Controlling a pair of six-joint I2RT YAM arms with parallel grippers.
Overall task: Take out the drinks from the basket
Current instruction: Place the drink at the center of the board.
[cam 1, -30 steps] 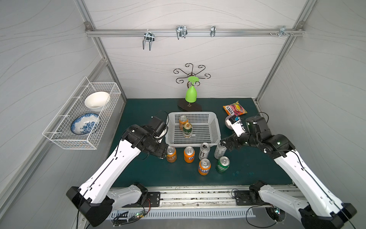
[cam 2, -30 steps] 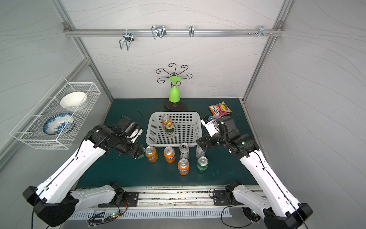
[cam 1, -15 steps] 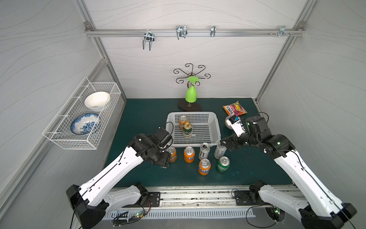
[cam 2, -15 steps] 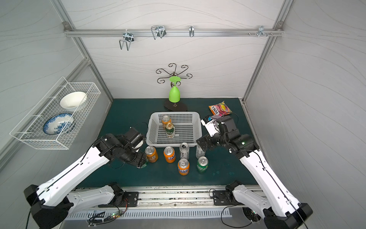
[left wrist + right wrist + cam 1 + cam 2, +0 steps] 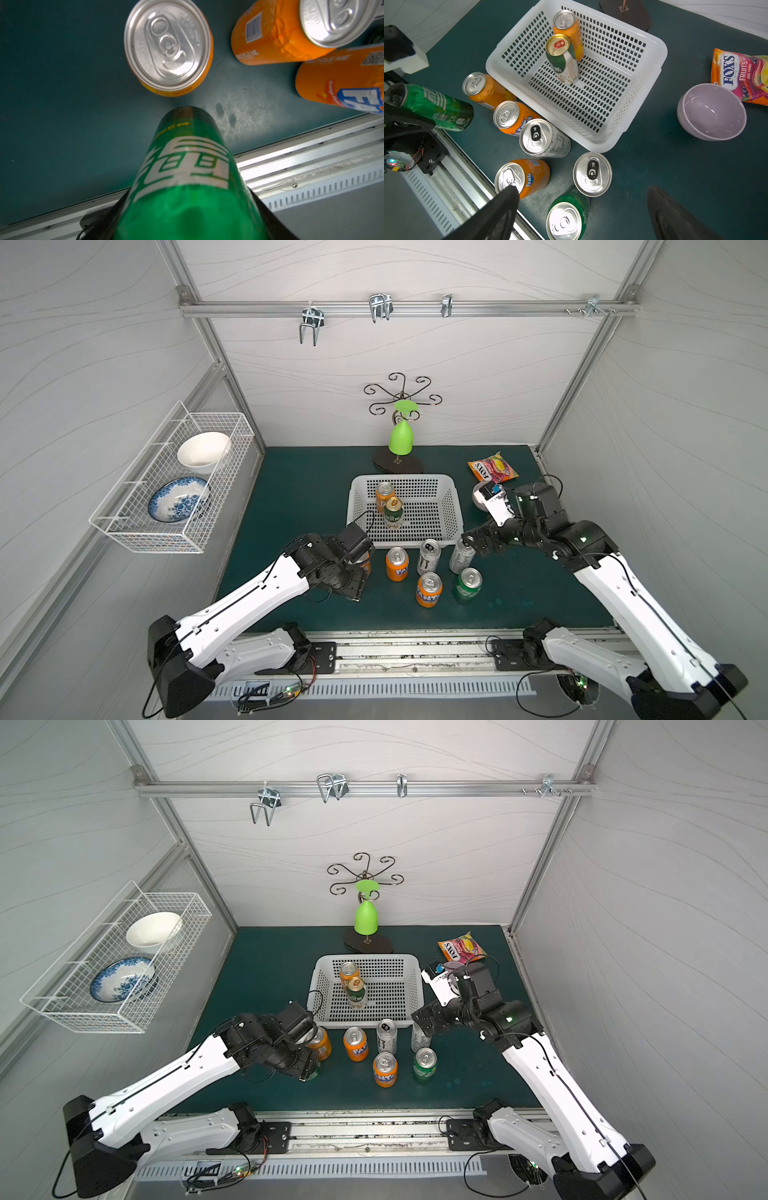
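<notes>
Beside the Fanta row on the tabletop (image 5: 540, 593), a green can (image 5: 187, 176) is pinched by the left end effector (image 5: 396, 116) for setting down, while the right end effector (image 5: 581, 207) is spread above the cans, and two cans remain in the basket (image 5: 451, 506).

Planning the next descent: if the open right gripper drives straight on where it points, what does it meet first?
Probably the lid of the tall slim silver-white metal can, which sits between the right gripper's open fingers in the right wrist view; depth is unclear.

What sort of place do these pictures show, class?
Probably a robot test booth dressed as a kitchen: white panel walls on an aluminium frame, two white robot arms, a white wire rack with bowls.
</notes>
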